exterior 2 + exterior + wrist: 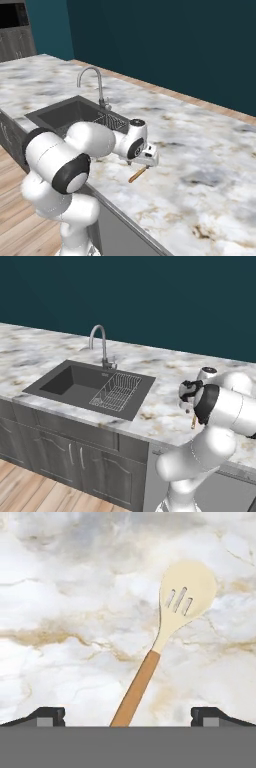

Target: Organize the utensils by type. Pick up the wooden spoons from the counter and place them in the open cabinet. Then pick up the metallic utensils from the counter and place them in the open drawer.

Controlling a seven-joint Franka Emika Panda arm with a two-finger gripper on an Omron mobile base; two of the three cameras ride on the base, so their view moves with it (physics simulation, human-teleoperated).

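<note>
A wooden spoon (172,619) with a slotted cream head and an orange-brown handle lies flat on the marble counter (65,587). My gripper (128,714) hangs open right above it, one fingertip (47,714) on each side of the handle's end, with nothing held. From the base views, the hand (186,401) (149,160) hovers low over the counter (50,356) (200,150), and the orange-brown handle (193,422) (137,175) pokes out beneath it. The metallic utensils and the open drawer are out of view. A dark cabinet (15,35) stands far left; I cannot tell if it is open.
A dark sink (75,383) (65,115) with a curved faucet (100,341) (92,82) and a wire rack (117,391) sits left of the hand. Dark grey floor cabinets (75,453) run under the counter. A teal wall backs it.
</note>
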